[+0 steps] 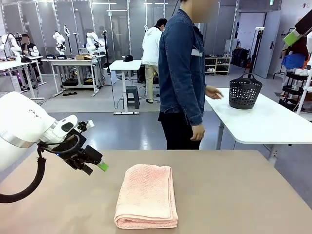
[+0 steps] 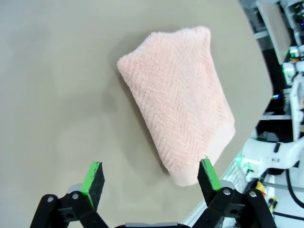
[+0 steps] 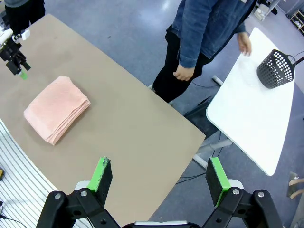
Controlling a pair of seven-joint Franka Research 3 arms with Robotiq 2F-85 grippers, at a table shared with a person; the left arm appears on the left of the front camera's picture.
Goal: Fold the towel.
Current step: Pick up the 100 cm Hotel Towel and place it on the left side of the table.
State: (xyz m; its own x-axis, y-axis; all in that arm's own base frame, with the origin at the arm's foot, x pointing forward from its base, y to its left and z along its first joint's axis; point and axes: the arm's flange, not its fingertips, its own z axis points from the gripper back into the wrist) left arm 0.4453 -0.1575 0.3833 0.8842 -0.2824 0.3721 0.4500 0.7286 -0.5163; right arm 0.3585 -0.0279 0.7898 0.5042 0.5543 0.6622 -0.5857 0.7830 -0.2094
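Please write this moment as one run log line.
towel: folded, on table | left gripper: open, beside towel | right gripper: open, high above table

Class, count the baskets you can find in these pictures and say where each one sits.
1. A dark basket stands on the white table at the far right, beyond the brown table holding the folded towel. Others may be hidden in the background clutter.
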